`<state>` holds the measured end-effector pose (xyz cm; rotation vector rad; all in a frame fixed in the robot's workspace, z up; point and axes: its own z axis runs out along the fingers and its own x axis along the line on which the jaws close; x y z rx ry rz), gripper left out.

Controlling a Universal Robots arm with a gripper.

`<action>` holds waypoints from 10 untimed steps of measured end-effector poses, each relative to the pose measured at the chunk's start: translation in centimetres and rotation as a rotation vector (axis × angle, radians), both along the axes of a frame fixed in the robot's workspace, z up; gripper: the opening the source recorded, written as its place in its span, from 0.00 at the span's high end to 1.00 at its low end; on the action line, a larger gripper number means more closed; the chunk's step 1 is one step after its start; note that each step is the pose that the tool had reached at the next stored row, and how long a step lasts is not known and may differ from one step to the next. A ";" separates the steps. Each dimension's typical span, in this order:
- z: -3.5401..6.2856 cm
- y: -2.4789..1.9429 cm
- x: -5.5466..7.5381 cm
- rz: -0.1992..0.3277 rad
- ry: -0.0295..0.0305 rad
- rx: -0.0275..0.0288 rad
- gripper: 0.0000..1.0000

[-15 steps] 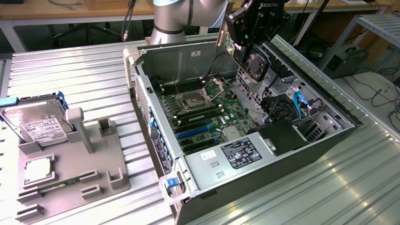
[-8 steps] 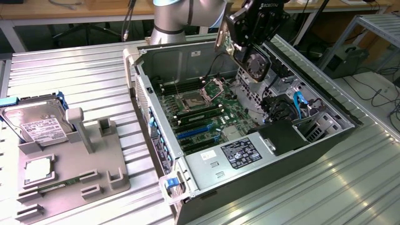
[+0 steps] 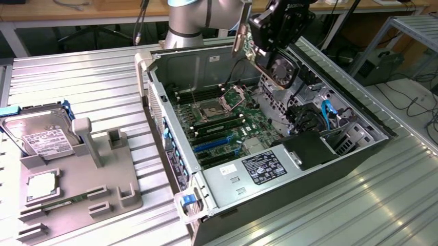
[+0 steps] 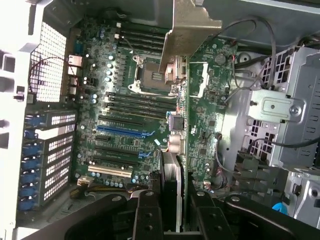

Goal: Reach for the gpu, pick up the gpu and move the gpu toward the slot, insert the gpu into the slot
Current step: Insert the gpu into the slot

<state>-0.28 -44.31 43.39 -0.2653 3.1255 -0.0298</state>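
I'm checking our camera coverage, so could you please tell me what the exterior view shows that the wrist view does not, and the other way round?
Exterior view adds: the hard drive in the grey holder on the exterior view's left, outside the computer case, and the arm behind the case. Wrist view adds: the gpu seen edge-on between the fingers. Both share: the gripper shut on the gpu, held above the motherboard and not yet in the blue slot.
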 end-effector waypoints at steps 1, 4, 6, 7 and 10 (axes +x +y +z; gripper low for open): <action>0.00 0.00 0.0 0.012 0.0000 0.0000 0.72; 0.00 -0.01 0.0 0.045 0.0000 0.0000 0.72; 0.00 -0.01 0.0 0.061 0.0000 0.0000 0.72; 0.00 -0.01 0.0 0.075 0.0000 0.0000 0.72; 0.00 -0.01 0.0 0.103 0.0000 0.0000 0.72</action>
